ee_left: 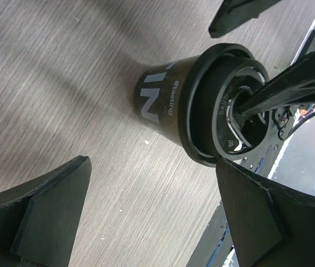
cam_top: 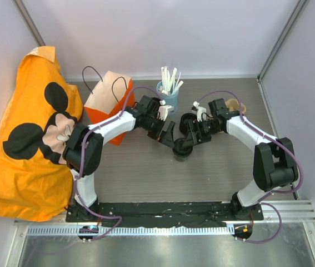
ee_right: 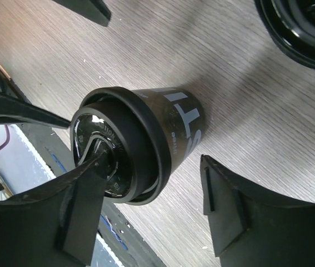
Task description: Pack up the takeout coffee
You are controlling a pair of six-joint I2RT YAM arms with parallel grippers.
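**Station status: cup pick-up**

1. The coffee cup (cam_top: 180, 153) stands upright on the counter (cam_top: 146, 178), near its middle and between the two arms. The black lid (ee_right: 146, 139) sits on the cup. The views do not show whether it is fully snapped down.

2. The right jaws are apart and not clamped. One finger (ee_right: 79, 211) lies over the recessed top of the lid, and the other finger (ee_right: 224, 206) stands just beside the cup wall with a gap showing. This straddle suggests a pinch across the rim, which would hold lid and cup together for the lift.

3. The left jaws are wide apart, hovering beside the cup and touching nothing. That position leaves the left arm free to steady the cup or to open the bag.

4. The orange paper bag (cam_top: 104, 105) stands at the rear left, well apart from the cup, with its handles up. It is the probable destination.

5. A holder of white straws (cam_top: 168, 95) stands behind the cup. A second black lid (ee_right: 301, 28) lies near it.

6. Caution: a grip on the lid alone may pull it off the cup.
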